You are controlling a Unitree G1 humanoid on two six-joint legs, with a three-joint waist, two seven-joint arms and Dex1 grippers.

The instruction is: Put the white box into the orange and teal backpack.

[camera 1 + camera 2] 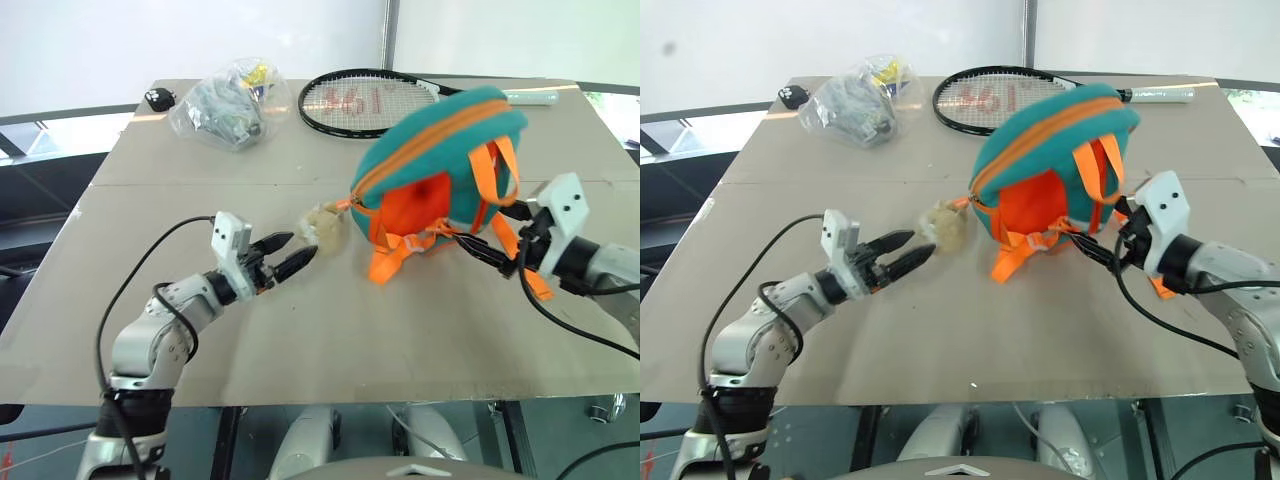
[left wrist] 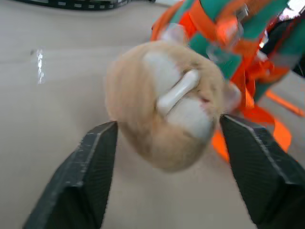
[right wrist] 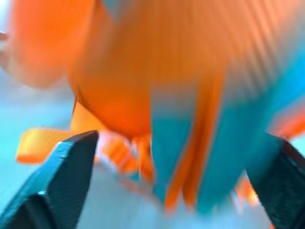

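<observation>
So we've got the orange and teal backpack [image 1: 440, 170] sitting right of center in the frame on the table [image 1: 300, 330], its tan plush toy [image 1: 322, 228] dangling off its left side. Our left gripper [image 1: 285, 255] has its fingers spread wide just left of the toy. Our right gripper [image 1: 487, 252] is also spread apart, beside the orange straps [image 1: 400, 250] at the right. We can't spot the white box anywhere.

A black tennis racket [image 1: 365, 103] with white strings and red markings lies flat at the far side of the tan table [image 1: 250, 330], its white handle [image 1: 530, 97] pointing right. Left of it sits a clear plastic bag [image 1: 228, 103] of grey and yellow items. A small black object [image 1: 159, 99] lies near the table's far left corner.
</observation>
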